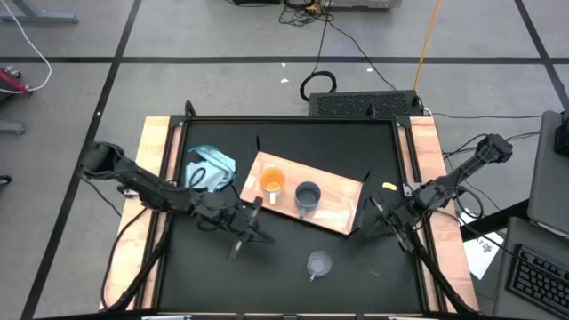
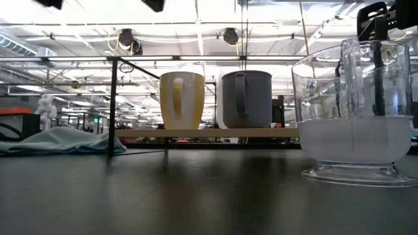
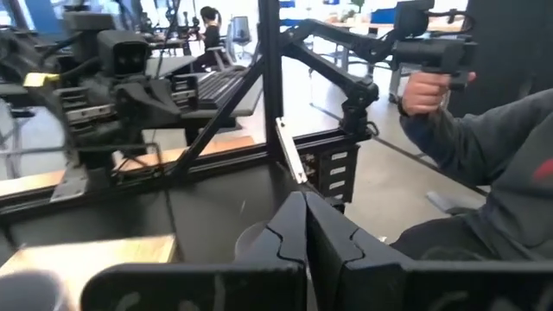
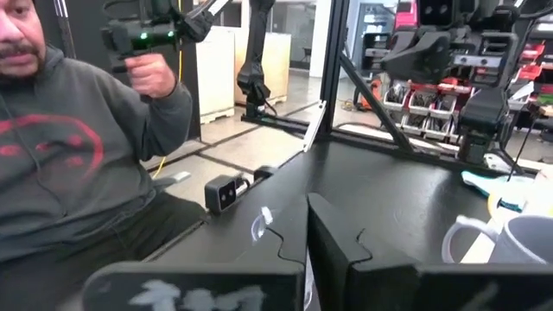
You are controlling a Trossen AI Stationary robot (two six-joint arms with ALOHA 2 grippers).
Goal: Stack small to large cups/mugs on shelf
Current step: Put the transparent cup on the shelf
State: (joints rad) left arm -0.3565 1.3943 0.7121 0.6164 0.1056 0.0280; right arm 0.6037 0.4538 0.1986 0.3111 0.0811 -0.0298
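Observation:
The light-wood shelf (image 1: pixel 331 203) lies on the black table. An orange mug (image 1: pixel 271 184) and a blue-grey mug (image 1: pixel 307 196) stand upright on it, side by side; the low view shows the orange mug (image 2: pixel 181 99) and the blue-grey mug (image 2: pixel 247 99) on the board (image 2: pixel 209 132). A clear glassy cup (image 1: pixel 318 263) stands on the table near the front edge, and is large in the low view (image 2: pixel 356 111). My left gripper (image 1: pixel 260 229) is shut and empty left of the clear cup. My right gripper (image 1: pixel 368 217) is shut and empty at the shelf's right end.
A teal-blue cloth (image 1: pixel 210 169) lies at the shelf's far left corner. A person in a grey hoodie (image 4: pixel 69 147) sits beyond the table's near edge, holding a hand-held device (image 4: pixel 143 36). Bare black tabletop (image 1: pixel 267 284) lies in front of the shelf.

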